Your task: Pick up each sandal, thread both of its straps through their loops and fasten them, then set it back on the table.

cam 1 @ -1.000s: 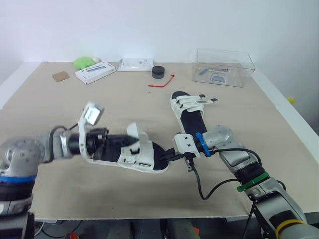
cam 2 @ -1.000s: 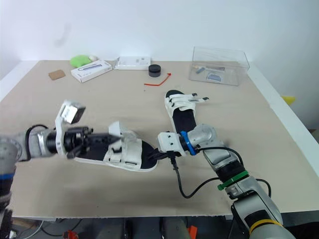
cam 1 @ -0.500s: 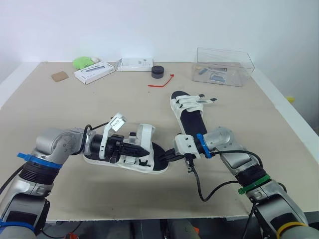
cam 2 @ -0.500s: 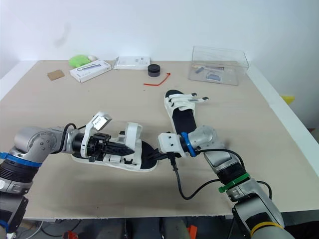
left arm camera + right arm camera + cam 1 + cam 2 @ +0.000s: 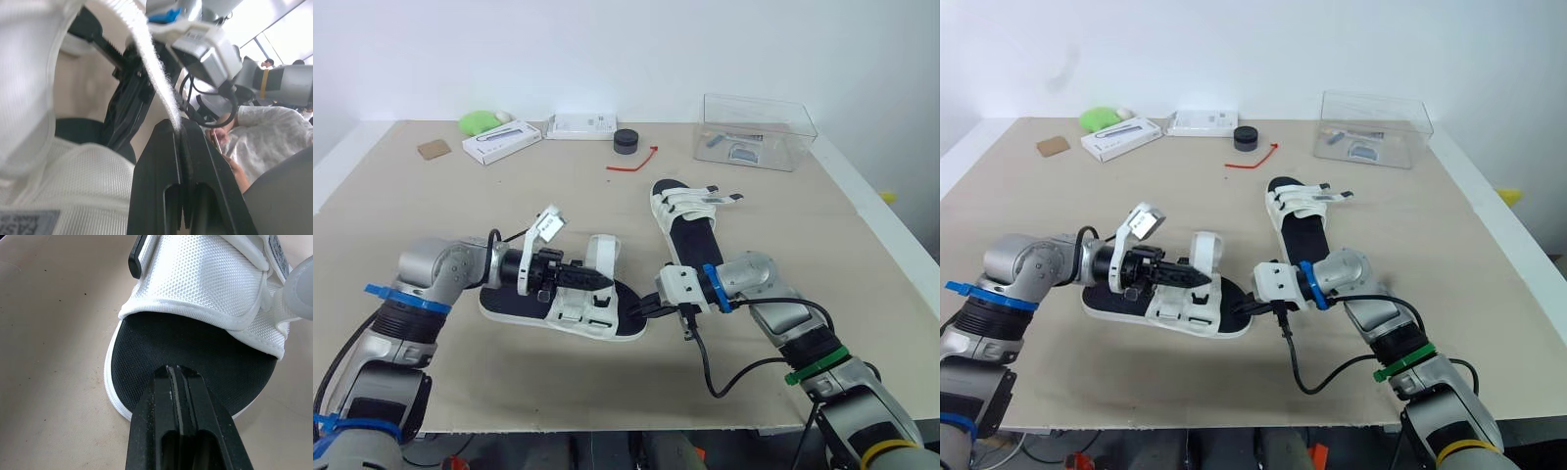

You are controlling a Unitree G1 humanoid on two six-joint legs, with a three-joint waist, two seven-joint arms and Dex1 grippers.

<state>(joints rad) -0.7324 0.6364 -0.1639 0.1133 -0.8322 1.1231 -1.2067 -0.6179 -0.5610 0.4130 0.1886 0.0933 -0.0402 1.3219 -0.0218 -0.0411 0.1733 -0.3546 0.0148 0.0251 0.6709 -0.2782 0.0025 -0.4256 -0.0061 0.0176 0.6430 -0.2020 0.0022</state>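
A white sandal with a black footbed (image 5: 558,311) lies on the table near the front, toe pointing right. Its front strap (image 5: 604,257) stands up in an arch. My left gripper (image 5: 597,281) reaches over the sandal from the heel side and is shut on that white fuzzy strap (image 5: 146,54), pinched between the fingertips (image 5: 166,134). My right gripper (image 5: 644,306) is shut, its tips resting on the toe of the footbed (image 5: 195,352). A second white sandal (image 5: 690,220) lies farther back at centre right, its straps loose.
At the back stand a clear plastic box (image 5: 756,132), a black puck (image 5: 626,141), a red tie (image 5: 634,163), two white boxes (image 5: 501,142) (image 5: 580,126), a green lump (image 5: 481,122) and a cardboard scrap (image 5: 433,149). A person (image 5: 254,142) sits beyond my right arm.
My left gripper has swung in from the heel toward the middle of the near sandal and stayed shut; the strap still stands up. The right gripper has stayed at the toe.
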